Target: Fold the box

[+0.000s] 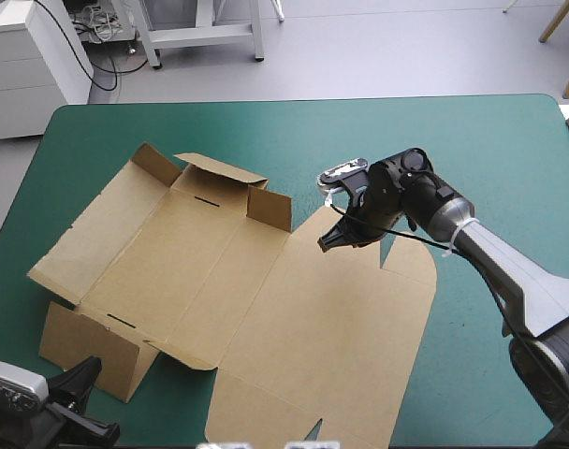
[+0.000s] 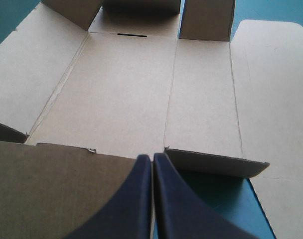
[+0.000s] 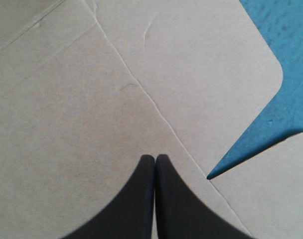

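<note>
The brown box lies as an open cut sheet across the table's middle. Its short flaps at the far side stand raised, and the near left flap is partly lifted. My right gripper is shut, tips down at the far edge of the broad lid panel. In the right wrist view it is over bare board beside a crease, with nothing between its fingers. My left gripper is shut at the near left corner. In its own view the left gripper points across the base panel.
Teal-green cover shows to the right of the box and along the far edge. A notch between the lid's rounded tabs lies just beside the right gripper. The near left flap lies close beside the left finger.
</note>
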Tool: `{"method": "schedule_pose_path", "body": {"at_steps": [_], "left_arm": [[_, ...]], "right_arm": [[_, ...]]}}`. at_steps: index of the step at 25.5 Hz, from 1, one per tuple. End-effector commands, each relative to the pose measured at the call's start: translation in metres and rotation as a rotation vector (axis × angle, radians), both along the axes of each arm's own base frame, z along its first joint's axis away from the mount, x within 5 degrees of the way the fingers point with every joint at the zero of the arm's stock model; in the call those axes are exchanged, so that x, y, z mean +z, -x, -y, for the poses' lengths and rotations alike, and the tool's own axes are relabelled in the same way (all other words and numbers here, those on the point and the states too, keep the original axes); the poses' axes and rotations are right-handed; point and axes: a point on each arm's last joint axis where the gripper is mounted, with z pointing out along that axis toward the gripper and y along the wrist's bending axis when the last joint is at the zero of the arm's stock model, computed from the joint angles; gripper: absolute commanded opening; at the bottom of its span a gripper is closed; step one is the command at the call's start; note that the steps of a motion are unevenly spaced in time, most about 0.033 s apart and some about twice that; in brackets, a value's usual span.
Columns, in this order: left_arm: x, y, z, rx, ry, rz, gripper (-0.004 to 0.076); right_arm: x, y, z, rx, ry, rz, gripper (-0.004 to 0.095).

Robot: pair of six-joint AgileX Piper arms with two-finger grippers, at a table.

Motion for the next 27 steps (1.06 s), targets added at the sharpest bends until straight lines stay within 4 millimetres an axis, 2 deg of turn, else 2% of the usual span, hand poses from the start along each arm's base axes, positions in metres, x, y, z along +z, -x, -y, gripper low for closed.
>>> {"method": "schedule_pose_path", "body": {"at_steps": [1,8,11,19,27], "left_arm": [[0.013,-0.003,0.001,-0.003,0.027,0.078,-0.0008],[0.013,-0.003,0.001,-0.003,0.027,0.078,-0.0008],[0.013,-0.003,0.001,-0.003,0.027,0.078,-0.0008],[0.013,-0.003,0.001,-0.003,0.027,0.078,-0.0008],[0.013,-0.003,0.001,-0.003,0.027,0.078,-0.0008]], "right_arm": [[0.027,0.003,0.002,-0.001,-0.049,0.087,-0.0022],[0.030,0.003,0.002,0.025,-0.045,0.102,-0.0021],[0.039,0.002,0.001,0.048,-0.046,0.127,-0.0021],[0.079,-0.002,-0.001,0.114,-0.048,0.209,-0.0021],[0.088,-0.022,-0.013,0.164,-0.051,0.251,-0.0022]]}}
